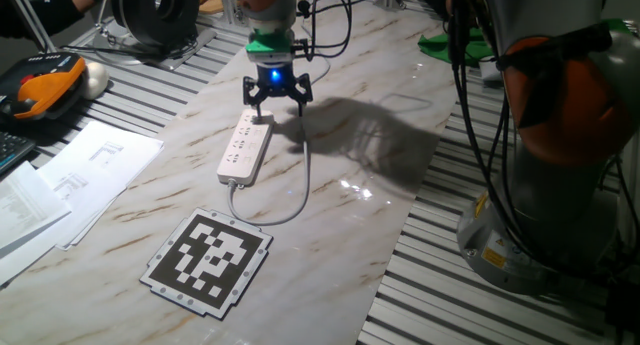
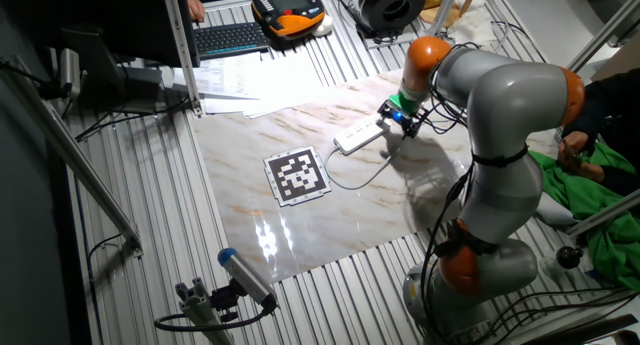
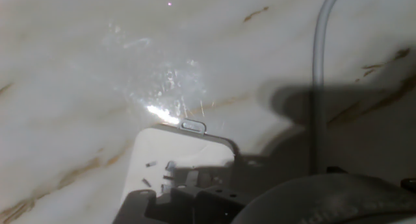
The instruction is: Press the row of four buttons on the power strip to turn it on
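The white power strip lies lengthwise on the marble tabletop, and its thin white cable loops off the near end and runs back toward the arm. My gripper hangs just over the strip's far end, open, with a clear gap between its two dark fingers and nothing held. One fingertip is right at the strip's far edge. The other fixed view shows the power strip with the gripper at its right end. In the hand view, the power strip's rounded end is just below me and the cable is at the right. I cannot make out the buttons.
A black-and-white marker board lies on the marble near the front. Papers and an orange-and-black handset sit at the left on the slatted table. The arm's grey base stands at the right, with green cloth behind.
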Controlling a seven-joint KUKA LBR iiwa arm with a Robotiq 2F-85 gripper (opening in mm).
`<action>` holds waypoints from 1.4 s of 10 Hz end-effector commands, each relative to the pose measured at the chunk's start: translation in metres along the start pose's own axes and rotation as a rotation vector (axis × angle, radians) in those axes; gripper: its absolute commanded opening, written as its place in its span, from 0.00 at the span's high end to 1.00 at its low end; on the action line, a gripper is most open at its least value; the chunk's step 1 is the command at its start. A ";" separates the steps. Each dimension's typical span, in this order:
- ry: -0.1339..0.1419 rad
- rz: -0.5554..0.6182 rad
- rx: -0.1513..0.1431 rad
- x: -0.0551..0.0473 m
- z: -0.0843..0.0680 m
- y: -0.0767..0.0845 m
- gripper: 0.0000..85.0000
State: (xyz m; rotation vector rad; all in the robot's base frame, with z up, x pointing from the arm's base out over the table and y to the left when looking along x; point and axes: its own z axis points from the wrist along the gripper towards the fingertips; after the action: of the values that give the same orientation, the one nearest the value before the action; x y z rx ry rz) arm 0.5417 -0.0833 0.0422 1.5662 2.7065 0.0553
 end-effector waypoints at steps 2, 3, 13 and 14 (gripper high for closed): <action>0.001 0.001 -0.004 0.002 0.004 -0.001 0.00; -0.001 0.001 -0.006 0.003 0.007 -0.001 0.00; 0.046 -0.097 0.022 0.005 -0.032 0.016 0.20; 0.056 -0.126 0.024 0.004 -0.043 0.023 0.20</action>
State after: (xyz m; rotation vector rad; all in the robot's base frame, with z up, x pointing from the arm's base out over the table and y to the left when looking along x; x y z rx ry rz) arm 0.5588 -0.0679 0.0720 1.4198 2.8524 0.0649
